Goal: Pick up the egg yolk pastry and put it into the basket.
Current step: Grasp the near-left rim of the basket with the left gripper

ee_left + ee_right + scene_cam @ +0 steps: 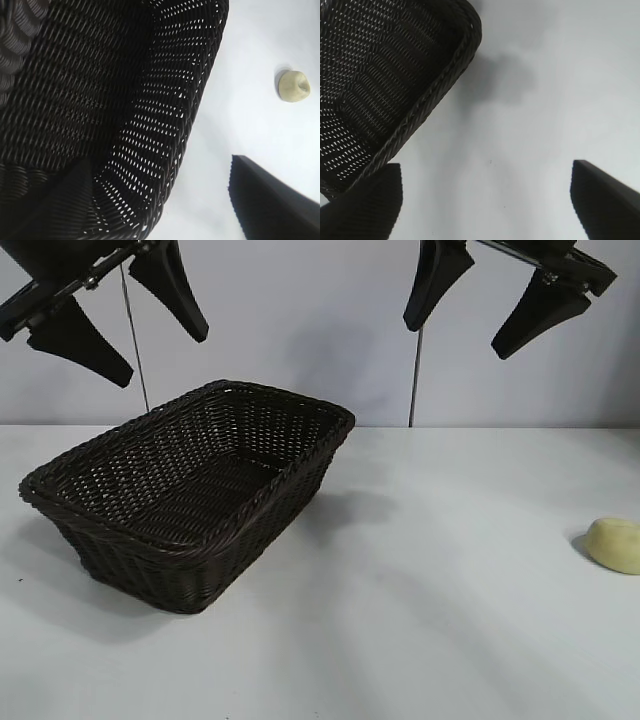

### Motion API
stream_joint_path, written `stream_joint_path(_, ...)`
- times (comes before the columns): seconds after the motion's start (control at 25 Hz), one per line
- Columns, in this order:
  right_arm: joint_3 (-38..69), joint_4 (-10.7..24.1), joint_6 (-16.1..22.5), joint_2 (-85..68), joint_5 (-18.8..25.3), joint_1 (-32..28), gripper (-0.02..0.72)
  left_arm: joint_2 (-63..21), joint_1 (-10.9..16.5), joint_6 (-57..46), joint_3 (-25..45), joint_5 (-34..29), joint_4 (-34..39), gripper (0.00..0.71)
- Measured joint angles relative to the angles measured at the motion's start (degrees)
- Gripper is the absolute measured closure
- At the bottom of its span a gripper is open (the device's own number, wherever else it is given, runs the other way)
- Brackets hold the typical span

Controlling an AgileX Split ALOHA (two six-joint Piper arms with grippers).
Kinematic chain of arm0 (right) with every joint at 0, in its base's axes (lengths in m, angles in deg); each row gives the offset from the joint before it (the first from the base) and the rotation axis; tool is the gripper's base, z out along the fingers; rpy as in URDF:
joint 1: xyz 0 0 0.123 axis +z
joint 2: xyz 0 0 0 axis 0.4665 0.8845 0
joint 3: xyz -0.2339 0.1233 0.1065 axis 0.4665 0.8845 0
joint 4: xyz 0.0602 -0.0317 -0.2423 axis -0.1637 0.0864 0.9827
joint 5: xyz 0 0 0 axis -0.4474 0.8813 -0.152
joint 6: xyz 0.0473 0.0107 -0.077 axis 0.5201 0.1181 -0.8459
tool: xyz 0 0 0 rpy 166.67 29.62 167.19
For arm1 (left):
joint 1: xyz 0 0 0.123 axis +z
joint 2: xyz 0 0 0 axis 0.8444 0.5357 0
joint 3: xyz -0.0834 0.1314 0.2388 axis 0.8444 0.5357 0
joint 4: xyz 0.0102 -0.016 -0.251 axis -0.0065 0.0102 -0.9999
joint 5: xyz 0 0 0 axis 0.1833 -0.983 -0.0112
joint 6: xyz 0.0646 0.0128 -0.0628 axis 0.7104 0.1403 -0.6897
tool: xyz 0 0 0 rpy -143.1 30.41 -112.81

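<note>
On the white table [420, 620], exterior view, clock directions taken from the table's middle:

Item 1. Basket [190, 490]. Dark brown wicker, rectangular, sloping sides, braided rim. Stands at about 9 o'clock, set at a slant to the table's edge. Interior shows only weave; nothing lies in it (the left wrist view [125, 100] and the right wrist view [385, 85] agree, as far as each shows the inside).

Item 2. Pastry [615, 544]. Small pale yellow dome, resting on the table at about 3 o'clock, at the very edge of the view and partly cut off by it. Well apart from the basket. Nothing touches it. The left wrist view [293, 86] also shows it lying alone on bare table.

Item 3. Left gripper [115, 320]. Raised high at about 10 o'clock, above the basket's far side. Fingers spread wide, holding nothing.

Item 4. Right gripper [490, 305]. Raised high at about 1 o'clock, fingers likewise spread wide and empty. The pastry sits below it and further towards 3 o'clock (not under the fingers).

Progress, as judged: nothing done. Reach, grasp, carry and release all remain. The right gripper is the nearer to the pastry.
</note>
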Motion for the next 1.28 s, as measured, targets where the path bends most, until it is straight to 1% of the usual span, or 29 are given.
stream_joint_path(0.24, 0.0, 0.0, 0.1, 0.0, 0.0, 0.0, 0.050, -1.9, 0.0, -4.9, 0.0, -2.6, 0.0, 0.157)
stream_joint_path(0.36, 0.0, 0.0, 0.1, 0.0, 0.1, 0.0, 0.050, -3.6, -0.1, -8.6, 0.5, -2.8, 0.2, 0.157)
stream_joint_path(0.44, 0.0, 0.0, 0.1, 0.0, 0.1, 0.0, 0.050, -4.9, -0.9, -11.4, 2.0, -2.6, 2.4, 0.157)
stream_joint_path(0.52, 0.0, 0.0, 0.1, 0.0, 0.1, 0.0, 0.050, -6.1, -2.3, -15.3, 3.9, -2.3, 5.7, 0.157)
stream_joint_path(0.68, 0.0, 0.0, 0.1, 0.0, 0.1, 0.0, 0.050, -7.9, -5.1, -25.0, 9.0, 0.7, 11.6, 0.157)
stream_joint_path(0.76, 0.0, 0.0, 0.1, 0.0, 0.1, 0.0, 0.050, -8.3, -5.7, -30.5, 11.6, 2.5, 12.9, 0.157)
stream_joint_path(0.84, 0.0, 0.0, 0.1, 0.0, 0.2, 0.0, 0.050, -8.4, -5.8, -35.1, 13.6, 3.7, 13.6, 0.157)
stream_joint_path(1.08, 0.0, 0.0, 0.1, 0.0, 0.6, 0.0, 0.050, -8.4, -5.8, -50.6, 17.7, 6.6, 19.4, 0.157)
stream_joint_path(1.28, 0.0, 0.0, 0.1, 0.0, 0.9, 0.0, 0.050, -8.5, -5.8, -57.6, 18.2, 8.7, 20.6, 0.157)
